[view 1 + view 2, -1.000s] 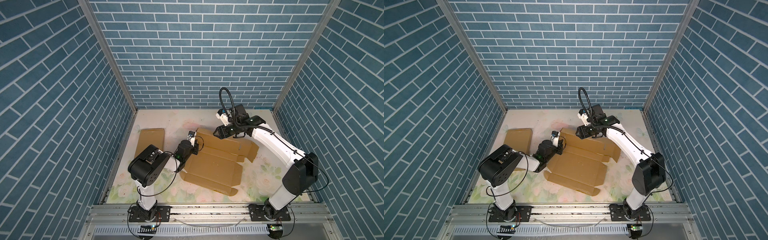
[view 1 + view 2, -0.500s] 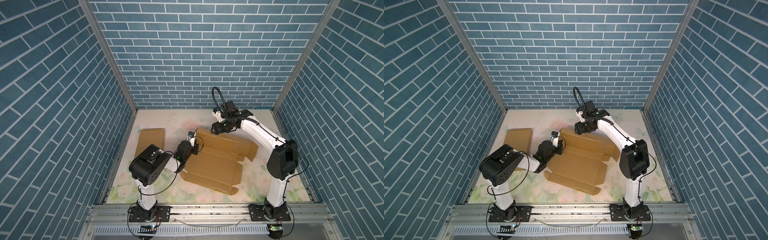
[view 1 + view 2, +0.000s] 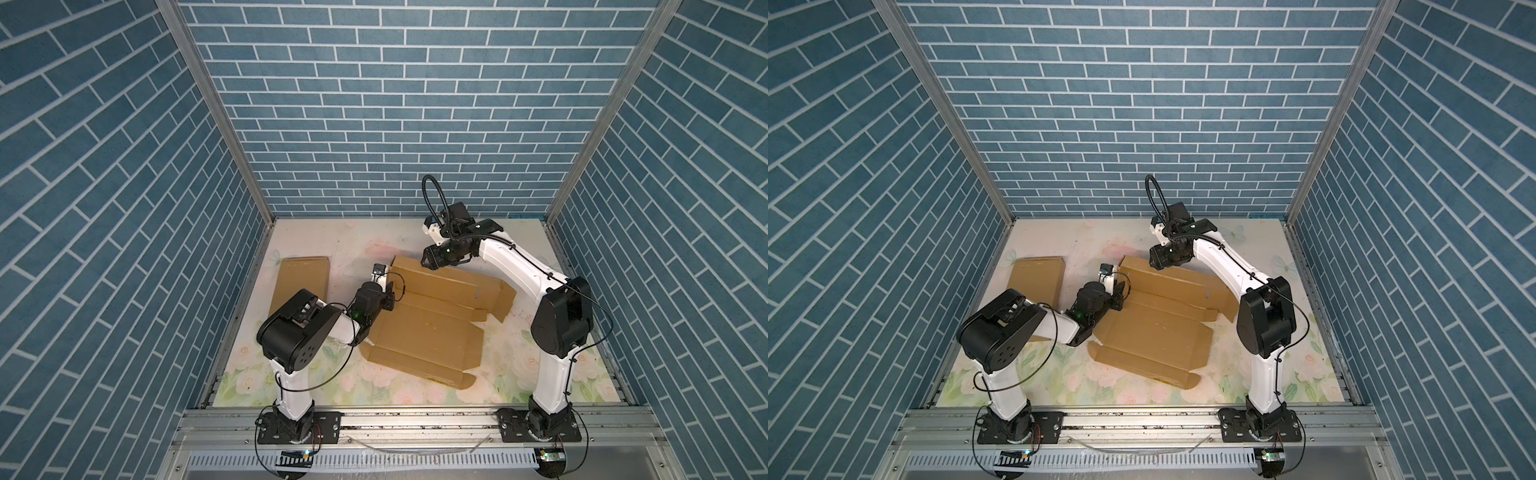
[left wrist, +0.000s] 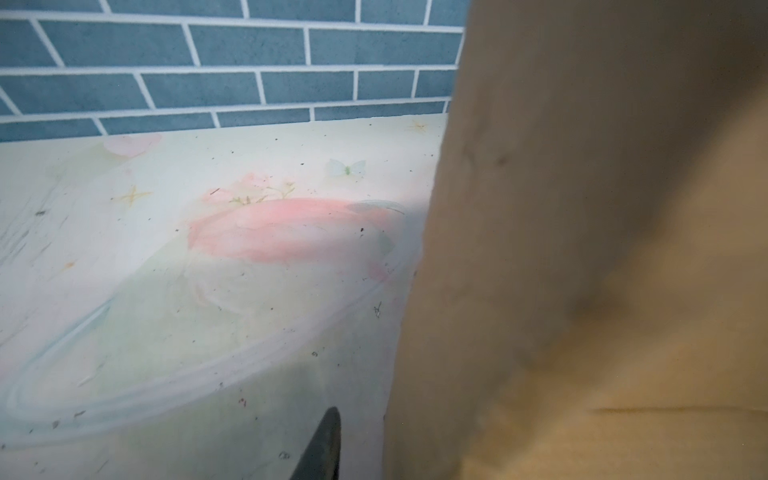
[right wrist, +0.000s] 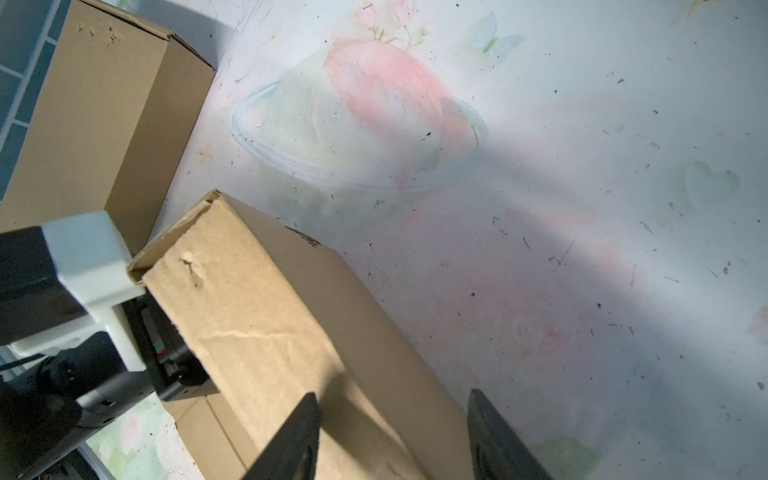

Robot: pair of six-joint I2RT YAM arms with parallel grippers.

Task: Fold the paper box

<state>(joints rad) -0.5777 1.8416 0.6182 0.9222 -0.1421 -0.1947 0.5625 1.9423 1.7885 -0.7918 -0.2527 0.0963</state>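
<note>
**Top views.** The paper box (image 3: 428, 332) lies mid-table (image 3: 540, 361), mostly flat, with its far panel raised along the 12 o'clock edge. My left gripper (image 3: 388, 286) is low at the blank's 10 o'clock corner. I judge it is there to steady the end of that raised wall. My right gripper (image 3: 424, 262) comes down on the wall's top edge at about 12 o'clock, likely to take over the fold. A finished box (image 3: 301, 282) is parked at 9 o'clock, well apart and out of the working area.
Count: one open blank, one folded box, two arms.

**Left wrist.** The cardboard wall (image 4: 582, 249) stands upright, very close, and fills half the frame. One finger (image 4: 326, 444) shows, just beside the wall and clear of it. The other is hidden behind the board. From that I judge the jaws are apart, astride the wall and not pinching.
Count: one finger seen.

**Right wrist.** Two fingers (image 5: 299, 436) are plainly apart and nothing is clamped. One lies over the cardboard and one over bare table, so the wall's edge runs between them, ready for a pinch.
Count: two fingers, two boxes in sight.
</note>
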